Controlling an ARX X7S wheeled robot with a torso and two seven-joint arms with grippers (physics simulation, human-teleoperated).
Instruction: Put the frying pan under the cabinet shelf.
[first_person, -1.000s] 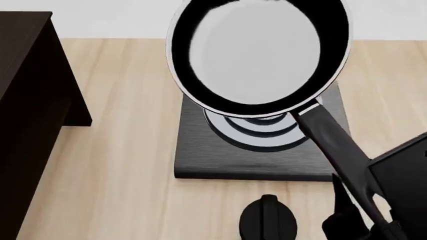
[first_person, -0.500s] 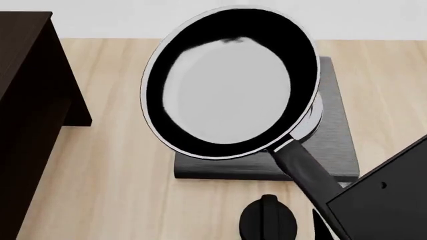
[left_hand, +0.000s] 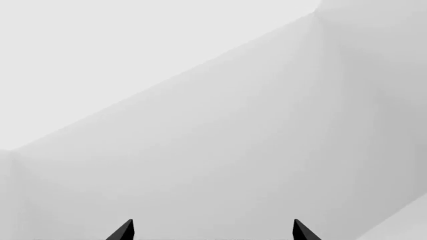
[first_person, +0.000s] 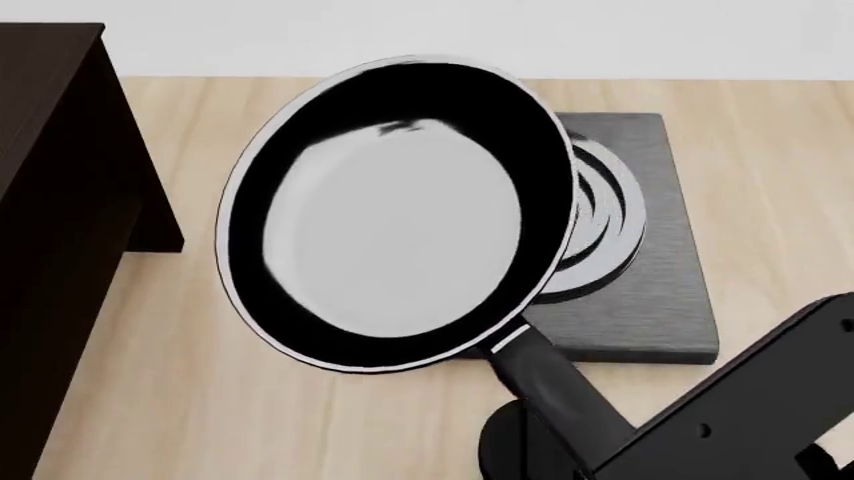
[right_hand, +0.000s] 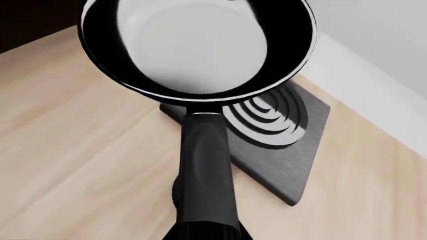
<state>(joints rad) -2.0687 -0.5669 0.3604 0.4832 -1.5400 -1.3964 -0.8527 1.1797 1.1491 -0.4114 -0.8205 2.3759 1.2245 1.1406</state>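
The pale wooden counter (first_person: 200, 400) is carrying everything, stretching out under and ahead of the right tool. The cabinet shelf (first_person: 60, 230), tall and nearly black, is standing well off to the left of that tool, with bare counter lying between it and the pan. The frying pan (first_person: 394, 215) is hanging in the air just ahead of the right tool, tilted so that its pale grey inside is facing up toward the head camera, its long black handle (right_hand: 205, 165) running straight back into the tool. The pan is sitting apart from the cabinet shelf, not under it. The square black plate (first_person: 641, 300) with its concentric rings is lying on the counter below and beyond the pan, partly covered by the pan's bowl in the head view. A small round black knob (first_person: 514, 440) is peeking out beside the handle, close in front of the tool. The right tool (right_hand: 203, 231) is gripping the handle's near end, its fingers mostly out of sight. The left tool (left_hand: 212, 231) is showing only two dark fingertips standing wide apart, holding nothing, facing a blank pale wall.
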